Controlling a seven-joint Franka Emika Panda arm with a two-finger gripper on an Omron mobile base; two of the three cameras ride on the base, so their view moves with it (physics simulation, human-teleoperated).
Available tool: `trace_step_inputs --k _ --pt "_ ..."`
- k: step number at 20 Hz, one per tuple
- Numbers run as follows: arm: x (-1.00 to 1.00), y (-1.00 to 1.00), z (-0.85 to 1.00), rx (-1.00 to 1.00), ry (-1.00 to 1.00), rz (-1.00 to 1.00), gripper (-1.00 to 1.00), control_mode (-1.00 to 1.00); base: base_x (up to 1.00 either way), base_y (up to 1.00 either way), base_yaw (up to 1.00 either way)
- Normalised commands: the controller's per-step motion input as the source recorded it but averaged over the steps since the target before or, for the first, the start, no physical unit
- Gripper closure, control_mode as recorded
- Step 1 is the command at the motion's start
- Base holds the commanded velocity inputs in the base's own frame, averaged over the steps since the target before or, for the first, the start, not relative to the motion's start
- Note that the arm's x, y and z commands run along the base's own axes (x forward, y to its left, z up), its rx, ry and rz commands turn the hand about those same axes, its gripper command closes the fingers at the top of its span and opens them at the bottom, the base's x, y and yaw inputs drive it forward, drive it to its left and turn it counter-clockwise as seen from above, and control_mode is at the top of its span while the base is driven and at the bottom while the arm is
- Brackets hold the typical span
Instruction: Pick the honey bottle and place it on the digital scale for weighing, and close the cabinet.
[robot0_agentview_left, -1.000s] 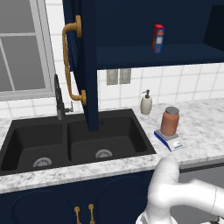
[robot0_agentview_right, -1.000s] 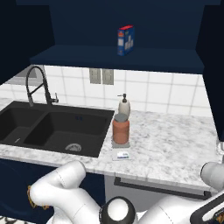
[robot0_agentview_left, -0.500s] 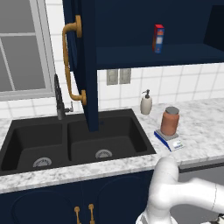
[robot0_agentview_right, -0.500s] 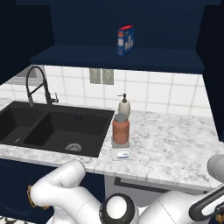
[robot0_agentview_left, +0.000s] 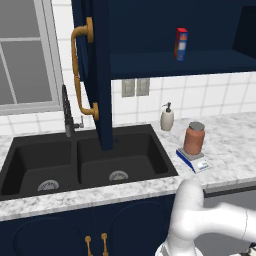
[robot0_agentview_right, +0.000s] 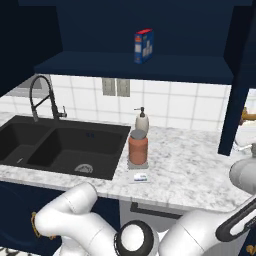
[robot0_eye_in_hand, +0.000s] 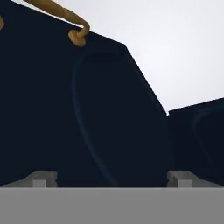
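In the hand view the end effector (robot0_eye_in_hand: 109, 178) stood released, its two fingertips (robot0_eye_in_hand: 41, 178) set wide apart with nothing between them, facing a navy panelled door face of the cabinet (robot0_eye_in_hand: 100, 118) at close range; a curved brass handle (robot0_eye_in_hand: 65, 19) ran across the upper corner of that view. On the marbled white tabletop (robot0_agentview_right: 195, 170) the digital scale (robot0_agentview_left: 193, 160) sat near the front edge, just beside the right end of the black double sink (robot0_agentview_left: 85, 162); it showed a grey top plate over a blue-and-white base, with a small display at its near side. The honey bottle (robot0_agentview_left: 194, 139) stood upright on the scale's plate, a stout reddish-brown jar shape with a plain body and a round grey cap. Just behind it, close to the tiled wall, stood a cream pump soap dispenser (robot0_agentview_left: 167, 117). A dark spring-neck faucet (robot0_agentview_right: 41, 97) rose behind the sink. Above, the cabinet was open: its left door (robot0_agentview_left: 95, 70) swung out over the sink, carrying a long curved brass handle, and the right door edge (robot0_agentview_right: 237, 85) hung forward at the other side. On the exposed shelf (robot0_agentview_right: 135, 67) stood a small red-and-blue box (robot0_agentview_right: 143, 46), upright.
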Motion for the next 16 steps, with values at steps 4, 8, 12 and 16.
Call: trace_step_inputs --k 4,8,12,16 --pt "-0.01 1.0 0.82 -0.28 -0.31 -0.02 -1.0 -1.0 0.0 0.0 0.0" --pt "0.08 1.0 0.84 -0.32 -0.11 -0.09 -1.0 -1.0 0.0 0.0 0.0" --pt "0.35 1.0 0.57 -0.32 0.0 -0.27 -1.0 -1.0 0.0 0.0 0.0" --pt "0.23 1.0 0.59 -0.27 0.06 -0.33 -1.0 -1.0 0.0 0.0 0.0"
